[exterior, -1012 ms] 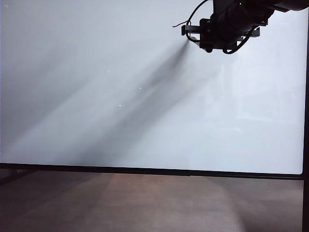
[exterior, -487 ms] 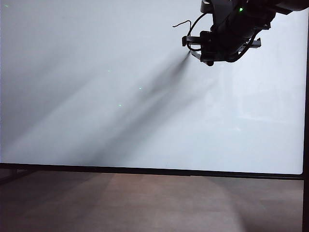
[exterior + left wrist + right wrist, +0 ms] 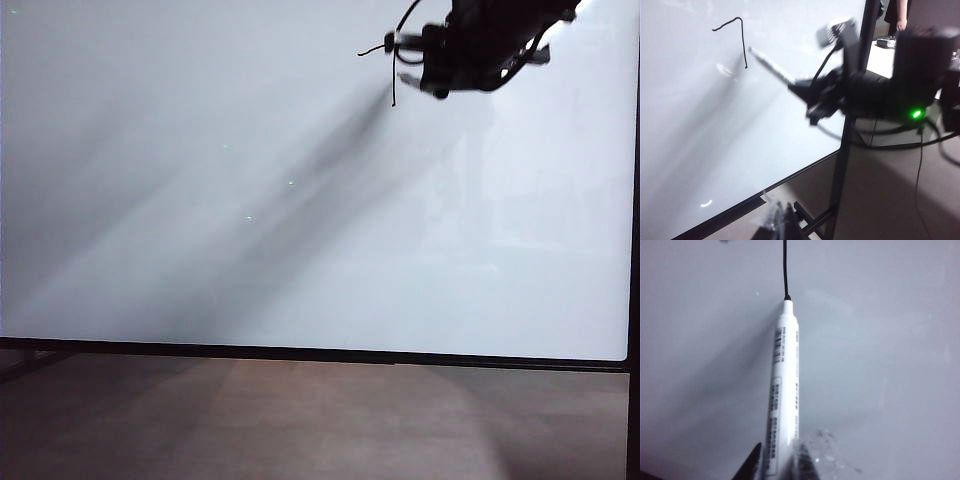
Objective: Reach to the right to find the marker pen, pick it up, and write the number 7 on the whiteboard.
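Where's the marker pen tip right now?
The marker pen, held by the right gripper, has its tip off the board, near the lower end of the number 7, upper right of the whiteboard.

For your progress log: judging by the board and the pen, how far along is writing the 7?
Done: the marker pen is gripped in the right end effector. The number 7 shows top stroke and stem on the whiteboard. In hand: lifting off, the tip clear of the stem's end. The left end effector idles.

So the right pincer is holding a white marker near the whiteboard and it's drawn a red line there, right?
Not quite: the line is black, not red, as the right wrist view shows. The rest stands: the right pincer holds the white marker, its tip near the whiteboard.
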Robot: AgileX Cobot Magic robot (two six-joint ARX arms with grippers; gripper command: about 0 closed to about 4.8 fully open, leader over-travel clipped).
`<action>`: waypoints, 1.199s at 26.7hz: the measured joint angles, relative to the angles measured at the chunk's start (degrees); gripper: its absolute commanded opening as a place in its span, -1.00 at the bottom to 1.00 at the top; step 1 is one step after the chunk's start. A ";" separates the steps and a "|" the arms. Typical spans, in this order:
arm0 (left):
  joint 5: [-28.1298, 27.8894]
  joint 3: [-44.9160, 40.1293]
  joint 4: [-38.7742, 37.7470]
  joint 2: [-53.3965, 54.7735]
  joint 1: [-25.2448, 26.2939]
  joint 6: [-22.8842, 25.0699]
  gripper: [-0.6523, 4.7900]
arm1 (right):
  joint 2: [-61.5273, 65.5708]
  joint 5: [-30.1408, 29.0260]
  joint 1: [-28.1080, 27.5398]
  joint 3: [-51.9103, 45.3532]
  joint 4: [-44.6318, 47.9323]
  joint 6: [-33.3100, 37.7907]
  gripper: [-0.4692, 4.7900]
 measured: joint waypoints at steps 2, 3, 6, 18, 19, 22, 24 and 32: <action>0.00 0.00 0.00 0.00 0.00 0.00 -0.78 | -2.71 0.00 0.00 -0.02 -2.23 0.00 -0.84; 0.00 0.00 0.02 -0.02 0.00 0.00 -0.78 | -4.59 0.00 0.00 -0.02 -3.65 0.02 -0.84; 0.00 0.00 0.02 -0.02 0.00 0.00 -0.78 | -11.32 0.00 0.00 -0.02 -6.16 -0.04 -0.84; -5.31 -0.39 0.55 -5.62 0.00 0.04 -0.78 | -41.66 0.02 0.04 0.09 -22.69 -2.86 -0.84; -5.55 -1.03 1.07 -6.51 -0.02 0.15 -0.78 | -43.43 0.00 0.04 0.07 -24.55 -3.67 -0.84; -7.19 -4.50 0.94 -11.26 -0.02 2.38 -0.78 | -49.90 0.00 0.04 -1.57 -29.11 -6.91 -0.84; -7.61 -6.67 0.79 -14.38 -0.02 3.45 -0.78 | -54.21 0.04 0.02 -4.52 -29.57 -8.02 -0.84; -8.96 -18.18 0.57 -28.94 -0.02 5.01 -0.78 | -68.94 1.49 0.02 -18.97 -30.56 -8.70 -0.84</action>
